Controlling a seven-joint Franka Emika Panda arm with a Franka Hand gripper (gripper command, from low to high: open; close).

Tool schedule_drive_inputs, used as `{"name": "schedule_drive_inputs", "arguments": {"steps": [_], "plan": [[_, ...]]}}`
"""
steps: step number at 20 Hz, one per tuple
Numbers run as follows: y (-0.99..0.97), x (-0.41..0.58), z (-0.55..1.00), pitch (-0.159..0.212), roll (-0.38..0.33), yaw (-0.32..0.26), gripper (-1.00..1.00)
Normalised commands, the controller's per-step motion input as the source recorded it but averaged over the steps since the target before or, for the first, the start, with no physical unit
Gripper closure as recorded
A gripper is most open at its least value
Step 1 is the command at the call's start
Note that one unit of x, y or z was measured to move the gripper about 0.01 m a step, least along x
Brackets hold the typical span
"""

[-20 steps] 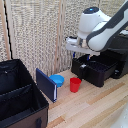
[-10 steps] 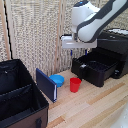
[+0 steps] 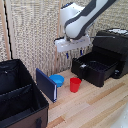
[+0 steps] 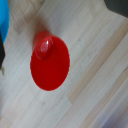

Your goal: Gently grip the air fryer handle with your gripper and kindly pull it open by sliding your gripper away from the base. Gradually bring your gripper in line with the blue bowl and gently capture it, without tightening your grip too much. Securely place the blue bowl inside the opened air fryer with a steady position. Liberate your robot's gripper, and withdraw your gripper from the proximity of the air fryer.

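One step done: air fryer drawer open at right, your gripper has swung left above the red cup; opening unclear, nothing held; blue bowl just left, next

No readable text, label, brand, number or sign anywhere. My arm's white casing, the air fryer, the red cup, the blue bowl: all bare, or too blurred to read.

Bright even light, both views blurred
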Motion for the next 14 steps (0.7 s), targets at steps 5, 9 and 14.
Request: {"name": "schedule_drive_inputs", "arguments": {"steps": [5,9,14], "plan": [[-0.01,0.532,0.0,0.205,0.234,0.056,-1.0],[-0.09,0.572,-0.13,0.091,0.206,0.056,-1.0],[-0.02,0.37,-0.31,0.009,0.166,0.059,-1.0]]}}
